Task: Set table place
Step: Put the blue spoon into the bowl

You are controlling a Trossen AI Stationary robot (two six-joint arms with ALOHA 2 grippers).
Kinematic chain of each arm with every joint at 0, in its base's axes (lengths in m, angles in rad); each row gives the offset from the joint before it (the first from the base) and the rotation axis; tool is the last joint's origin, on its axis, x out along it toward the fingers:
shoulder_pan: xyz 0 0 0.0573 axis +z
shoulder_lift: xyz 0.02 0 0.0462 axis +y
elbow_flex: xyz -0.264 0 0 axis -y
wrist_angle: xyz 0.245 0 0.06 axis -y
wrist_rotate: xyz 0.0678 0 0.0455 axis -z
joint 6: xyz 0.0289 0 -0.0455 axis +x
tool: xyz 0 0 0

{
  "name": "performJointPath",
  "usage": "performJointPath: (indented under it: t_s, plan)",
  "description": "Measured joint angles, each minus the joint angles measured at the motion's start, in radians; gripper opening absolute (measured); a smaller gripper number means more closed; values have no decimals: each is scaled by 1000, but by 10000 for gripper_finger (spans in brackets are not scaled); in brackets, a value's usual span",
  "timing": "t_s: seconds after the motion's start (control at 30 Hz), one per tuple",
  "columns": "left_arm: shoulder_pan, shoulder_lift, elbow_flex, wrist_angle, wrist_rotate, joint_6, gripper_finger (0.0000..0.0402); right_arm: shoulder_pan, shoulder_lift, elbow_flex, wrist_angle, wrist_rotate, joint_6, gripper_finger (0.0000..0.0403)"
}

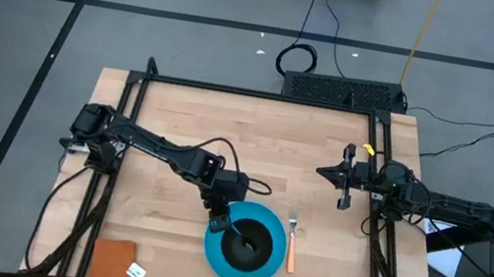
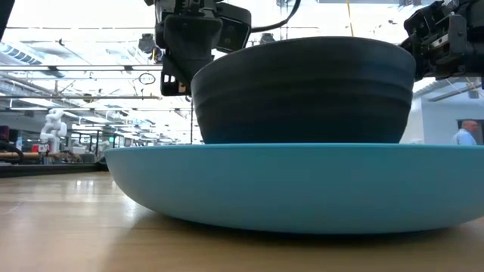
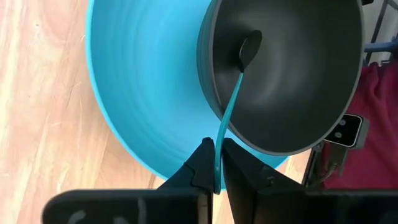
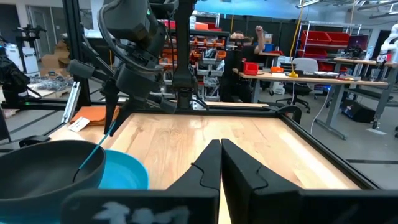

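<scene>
Looking down on your large square light-wood butcher-block worktop (image 1: pixel 189 129), you have one round bright-blue plate (image 1: pixel 214 253) near the front edge, a little right of centre. One smaller black bowl (image 1: pixel 251 239) sits on that plate, near its middle. One teal-handled dark spoon (image 3: pixel 233 93) leans in the bowl, its head down on the bowl's inside and its handle rising out over the rim toward the left. One orange-handled metal fork (image 1: pixel 291 242) lies flat on the wood just right of the plate, tines pointing to the far side.

Your left gripper (image 3: pixel 217 162) hangs over the plate's left part, its fingers (image 3: pixel 200 163) narrow and pinched on the tip of the spoon's teal handle, one on each side. You can see the same grip from the right wrist camera, where the thin teal handle slants from that gripper down into the bowl.

Your right gripper (image 1: pixel 327 174) waits well apart on the right side of the worktop, farther back than the fork, pointing left with its two fingers pressed together and nothing between them.

One small brown-orange square with a white tag (image 1: pixel 116 263) lies at the near left corner, well apart from the plate.

Beyond the worktop, at table height, you can make out a person (image 2: pixel 469 133) far off on the right.
</scene>
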Motion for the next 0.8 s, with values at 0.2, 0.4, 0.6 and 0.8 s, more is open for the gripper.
performJointPath:
  t_s: [0.2, 0.4, 0.6, 0.8]
  plan:
    - [0, 0, 0, 2, -1, 16, 29, 0, 0, 0, 0, 0, 0, 0]
    - [-6, 0, 0, 11, -27, 32, 31, 0, 0, 0, 0, 0, 0, 0]
    - [-6, 0, 0, 17, -34, 37, 31, 0, 0, 0, 0, 0, 0, 0]
    - [-10, 1, 0, 22, -34, 39, 31, 0, 0, 0, 0, 0, 0, 0]
